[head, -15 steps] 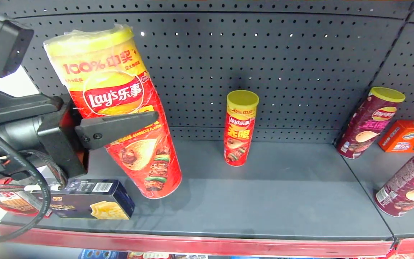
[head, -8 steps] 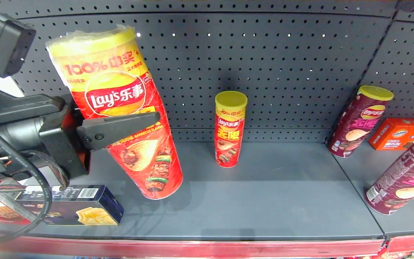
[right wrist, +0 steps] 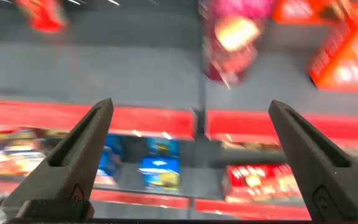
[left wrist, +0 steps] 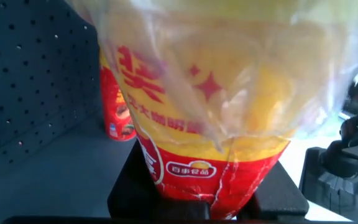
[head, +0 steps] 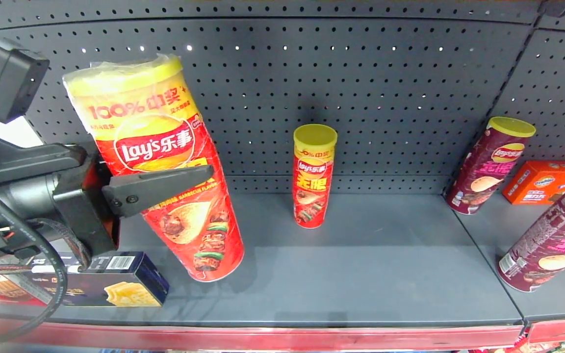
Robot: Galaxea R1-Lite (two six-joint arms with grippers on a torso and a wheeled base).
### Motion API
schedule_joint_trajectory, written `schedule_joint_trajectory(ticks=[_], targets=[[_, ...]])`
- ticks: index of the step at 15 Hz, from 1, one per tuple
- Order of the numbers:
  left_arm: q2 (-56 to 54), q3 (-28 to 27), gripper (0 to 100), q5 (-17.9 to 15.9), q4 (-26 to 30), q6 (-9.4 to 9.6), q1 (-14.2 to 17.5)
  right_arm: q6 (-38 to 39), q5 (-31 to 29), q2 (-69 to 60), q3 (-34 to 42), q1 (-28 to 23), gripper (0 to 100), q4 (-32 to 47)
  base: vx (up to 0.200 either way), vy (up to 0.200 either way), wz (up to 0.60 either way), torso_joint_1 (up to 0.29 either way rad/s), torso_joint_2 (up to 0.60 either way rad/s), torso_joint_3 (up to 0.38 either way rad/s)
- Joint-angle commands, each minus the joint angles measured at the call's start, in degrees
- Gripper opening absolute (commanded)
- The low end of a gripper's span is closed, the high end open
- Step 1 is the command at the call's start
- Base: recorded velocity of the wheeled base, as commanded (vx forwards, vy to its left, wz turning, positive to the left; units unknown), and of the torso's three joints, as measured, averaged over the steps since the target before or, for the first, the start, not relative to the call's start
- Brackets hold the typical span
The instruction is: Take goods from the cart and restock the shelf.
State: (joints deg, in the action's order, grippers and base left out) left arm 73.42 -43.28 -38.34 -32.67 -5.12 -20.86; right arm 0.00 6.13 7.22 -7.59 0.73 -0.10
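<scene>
My left gripper (head: 184, 171) is shut on a big red chip can (head: 155, 162) with a yellow lid under clear film. The can hangs tilted over the left part of the dark grey shelf (head: 371, 264), its base just above the board or on it; I cannot tell which. The left wrist view has the can (left wrist: 216, 124) up close between the gripper's (left wrist: 207, 199) black fingers. A smaller red can (head: 314, 176) stands upright at the back near the pegboard. My right gripper (right wrist: 191, 155) is open and holds nothing, out in front of the shelf's red edge (right wrist: 135, 115).
A dark blue box (head: 101, 282) lies at the front left, right beside the held can's base. Two purple cans (head: 491, 164) (head: 552, 240) lean on the neighbouring board at the right, with an orange box (head: 547, 184) behind. Open board lies between the red cans and the purple ones.
The head camera swung a little, shifting the whole picture left. Since half a second ago my left gripper has lowered the big can toward the board.
</scene>
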Motion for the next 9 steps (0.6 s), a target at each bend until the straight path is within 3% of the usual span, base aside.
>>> schedule_joint_trajectory(ticks=[1,5,6,9], targets=[[1.0,-0.9,0,-0.1,-0.1,0.02,-0.1,-4.6,11.0,17.4,-10.1,2.3,100,-0.2,0.0,0.0,0.0,0.0,0.0,0.0],[1.5,-1.3,0,0.3,0.0,-0.15,0.2,-6.3,13.6,25.5,-14.2,7.4,100,-0.9,0.0,0.0,0.0,0.0,0.0,0.0],[1.6,-1.1,0,0.3,0.1,-0.15,0.2,-6.0,13.3,32.2,-16.1,12.5,100,-7.5,0.0,0.0,0.0,0.0,0.0,0.0],[2.8,-1.8,0,0.3,-0.1,-0.15,0.2,-5.9,13.3,44.7,-18.7,16.1,100,-20.1,0.0,0.0,0.0,0.0,0.0,0.0]])
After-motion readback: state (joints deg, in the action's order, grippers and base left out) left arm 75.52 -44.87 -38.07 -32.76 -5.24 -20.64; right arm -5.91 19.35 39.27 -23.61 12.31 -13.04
